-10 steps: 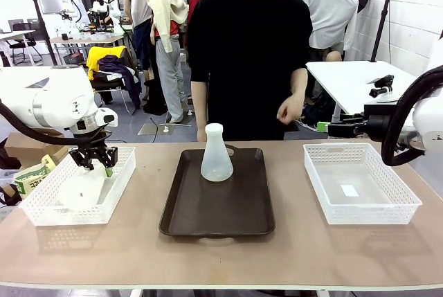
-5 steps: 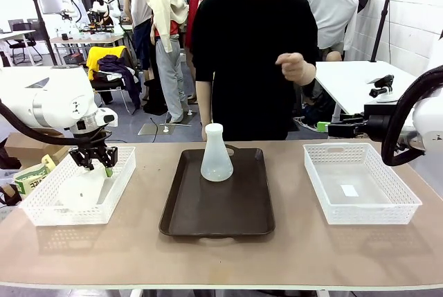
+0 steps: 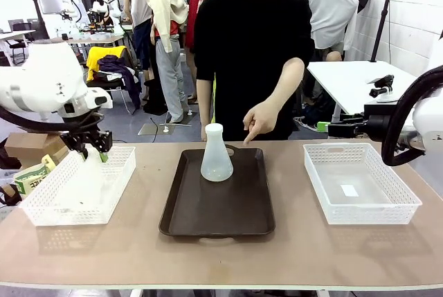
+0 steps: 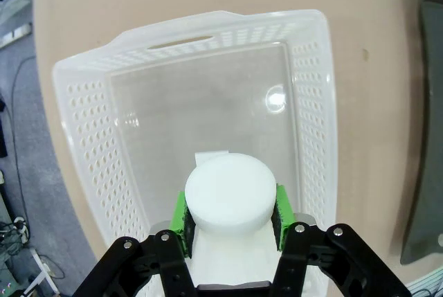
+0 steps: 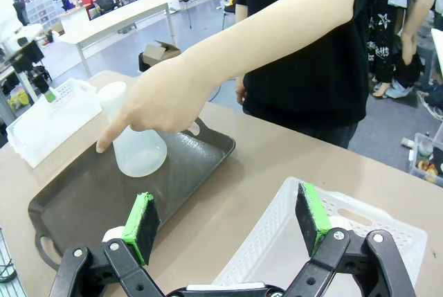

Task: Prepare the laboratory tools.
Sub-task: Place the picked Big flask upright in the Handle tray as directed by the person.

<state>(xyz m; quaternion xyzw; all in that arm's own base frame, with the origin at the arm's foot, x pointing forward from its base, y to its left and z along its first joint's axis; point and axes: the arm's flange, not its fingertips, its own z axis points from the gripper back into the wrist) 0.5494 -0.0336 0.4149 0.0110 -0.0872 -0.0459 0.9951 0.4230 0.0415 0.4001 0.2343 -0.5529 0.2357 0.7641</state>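
One frosted-white conical flask stands upright at the far end of the dark brown tray. The other flask hangs over the left white basket, with my left gripper shut on it. In the left wrist view the held flask's round white end sits between the green pads above the basket's floor. My right gripper is open and holds nothing, off to the right of the tray. A person's hand points a finger down at the tray beside the standing flask.
A second white lattice basket holding a small white label stands right of the tray. The person stands at the table's far edge, forearm reaching over it. The tray's near half is bare, and bare tabletop lies in front of both baskets.
My left gripper has risen, lifting the flask off the basket floor. The person's hand came down from chest height to point at the tray beside the standing flask.
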